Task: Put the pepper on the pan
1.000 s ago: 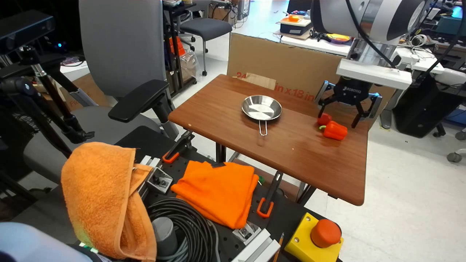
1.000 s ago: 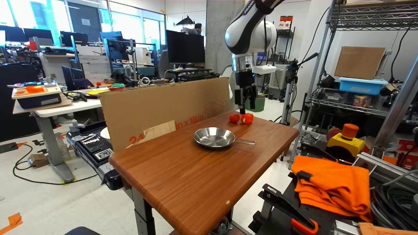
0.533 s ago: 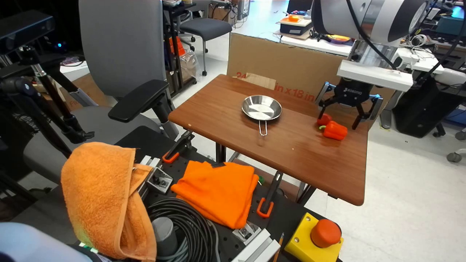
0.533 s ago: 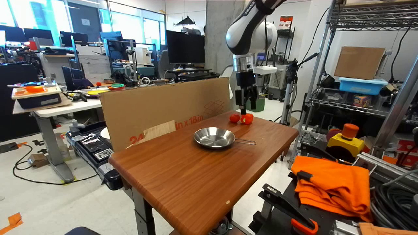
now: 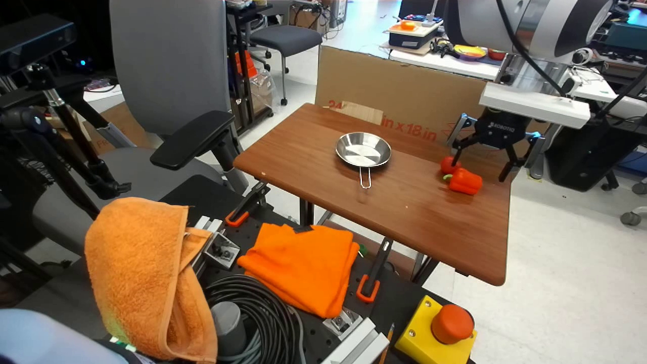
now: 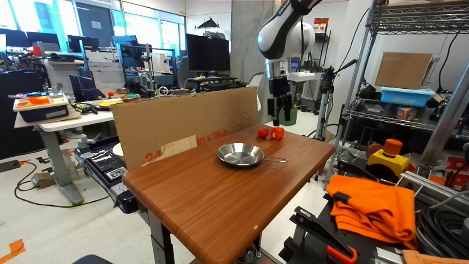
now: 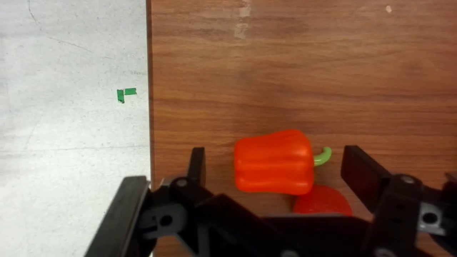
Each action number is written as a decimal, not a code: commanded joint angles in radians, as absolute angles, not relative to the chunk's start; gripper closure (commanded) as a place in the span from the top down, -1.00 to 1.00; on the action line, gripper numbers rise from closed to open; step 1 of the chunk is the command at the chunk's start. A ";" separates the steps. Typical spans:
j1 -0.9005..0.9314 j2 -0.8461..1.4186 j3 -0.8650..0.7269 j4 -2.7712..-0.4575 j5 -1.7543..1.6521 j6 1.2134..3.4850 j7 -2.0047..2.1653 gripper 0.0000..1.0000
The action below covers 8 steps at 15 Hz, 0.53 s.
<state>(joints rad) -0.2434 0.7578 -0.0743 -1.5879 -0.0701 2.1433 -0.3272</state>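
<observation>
Bell pepper point(image 5: 463, 182): lying on its side on the table point(image 5: 429, 217), right part of the frame in an exterior view; lower middle of the wrist frame, green stem point(image 7: 322, 157) pointing right.
End effector point(image 5: 477, 171): jaws wide apart above the table, with the bell pepper between them in the wrist frame.
Tomato-like red piece point(image 7: 323, 201): just beside the bell pepper.
Frying pan point(image 5: 363, 149): upright on the table, near the middle of both exterior frames.
</observation>
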 commanded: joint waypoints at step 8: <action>-0.258 0.752 -0.071 -1.593 -0.062 2.136 -0.324 -0.76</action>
<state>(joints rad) -0.2498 0.7580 -0.0752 -1.5891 -0.0701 2.1432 -0.3206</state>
